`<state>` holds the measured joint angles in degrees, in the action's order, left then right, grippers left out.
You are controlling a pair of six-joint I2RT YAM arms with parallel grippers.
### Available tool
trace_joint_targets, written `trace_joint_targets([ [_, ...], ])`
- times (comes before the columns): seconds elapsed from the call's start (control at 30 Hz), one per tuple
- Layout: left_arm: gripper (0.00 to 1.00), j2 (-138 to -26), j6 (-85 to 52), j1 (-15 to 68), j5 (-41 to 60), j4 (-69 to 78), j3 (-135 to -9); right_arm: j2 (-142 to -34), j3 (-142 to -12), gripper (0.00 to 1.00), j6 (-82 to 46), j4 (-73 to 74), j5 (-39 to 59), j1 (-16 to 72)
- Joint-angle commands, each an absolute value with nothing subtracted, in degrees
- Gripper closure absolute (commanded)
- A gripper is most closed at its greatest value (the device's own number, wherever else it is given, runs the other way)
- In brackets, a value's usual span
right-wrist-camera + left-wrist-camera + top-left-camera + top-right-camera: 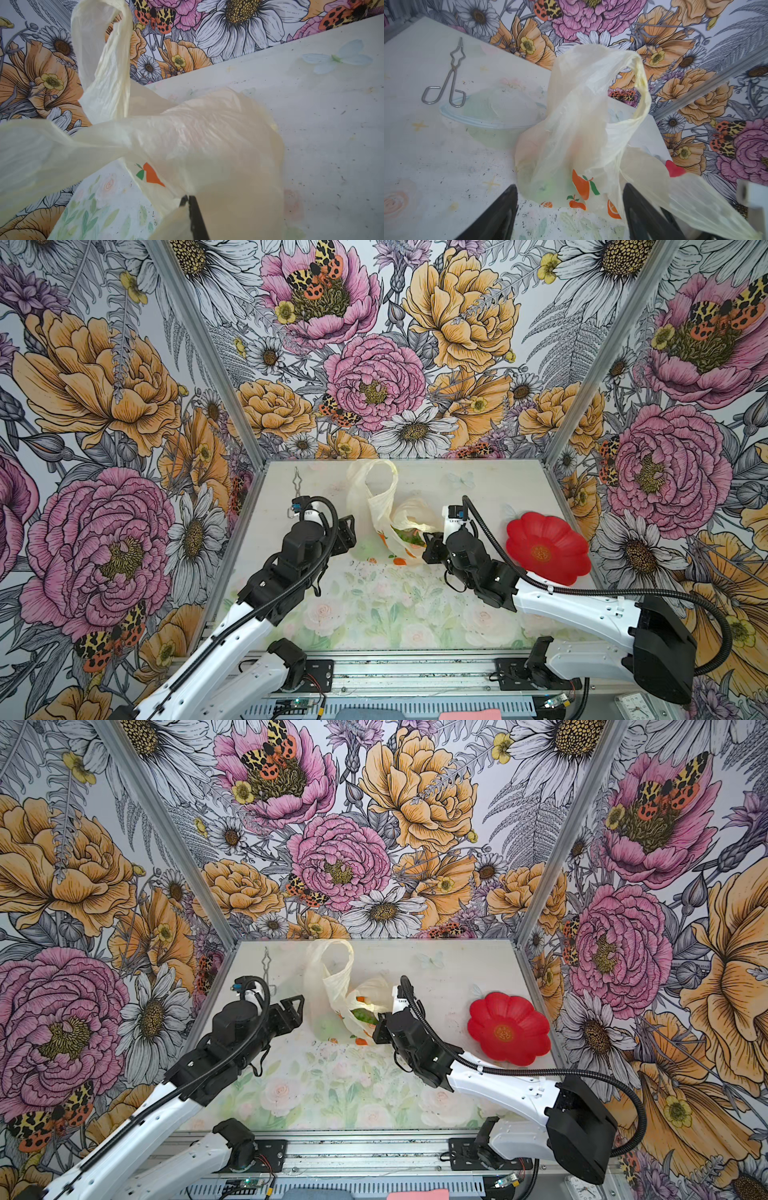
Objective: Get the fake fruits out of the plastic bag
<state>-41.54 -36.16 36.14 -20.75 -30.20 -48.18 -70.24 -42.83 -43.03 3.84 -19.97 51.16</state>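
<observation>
Near the middle of both top views, on the table [478, 489]: plastic bag [388, 522], thin and pale yellow, one handle loop up high. Inside its open mouth, fake fruits [365, 1016], green and orange, partly hidden. Right gripper [188, 199] pinched tight on the bag's edge. Left gripper [569, 193] just left of the bag, jaws spread wide, holding nothing. Red plate [546, 547] off to the right, metal tongs [446, 83] at upper left.

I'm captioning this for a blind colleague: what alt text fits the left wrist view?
A crumpled pale-yellow plastic bag printed with oranges stands on the table, one loop handle upright, just ahead of the left gripper's open black fingers. Metal tongs lie on the table beyond.
</observation>
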Motion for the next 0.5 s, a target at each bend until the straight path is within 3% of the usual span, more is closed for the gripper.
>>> trace_joint_targets([
  [0.0, 0.2, -39.48, -41.12, 43.15, -30.8, -40.02, -50.73, -67.47, -43.95, 1.0, -43.57, 6.94, -22.39, 52.13],
  [0.2, 0.23, -57.82, -39.8, 54.7, -29.97, -38.12, -64.11, -63.71, -42.0, 1.0, -45.65, 6.94, -25.02, 53.02],
  [0.47, 0.18, -81.46, -34.64, 52.78, -26.11, -35.94, -87.76, -59.86, -37.99, 1.0, -47.21, 7.03, -28.05, 54.08],
])
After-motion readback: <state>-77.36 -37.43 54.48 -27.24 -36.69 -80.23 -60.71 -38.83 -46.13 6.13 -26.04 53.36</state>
